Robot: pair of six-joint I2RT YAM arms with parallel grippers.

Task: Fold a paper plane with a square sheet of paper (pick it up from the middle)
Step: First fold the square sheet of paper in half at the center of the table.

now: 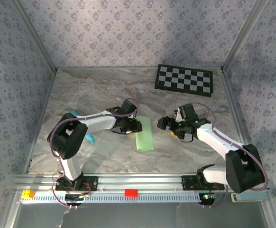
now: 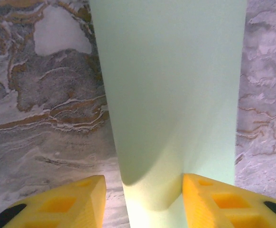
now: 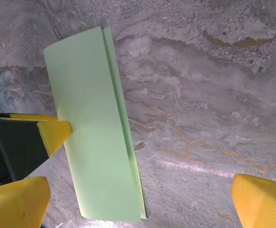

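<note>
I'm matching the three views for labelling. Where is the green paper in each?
Top external: paper mid-table, just right of the left gripper.
Left wrist: centre, running from the top edge down between that gripper's yellow fingers.
Right wrist: left of centre, a slanted folded strip, one of those fingers at its left edge.
Shared landmark: the left gripper at the paper's edge.

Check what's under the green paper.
Marble table shows around the paper, which lies folded in two layers. The lower layer peeks out along one long edge; anything beneath it is covered.
</note>
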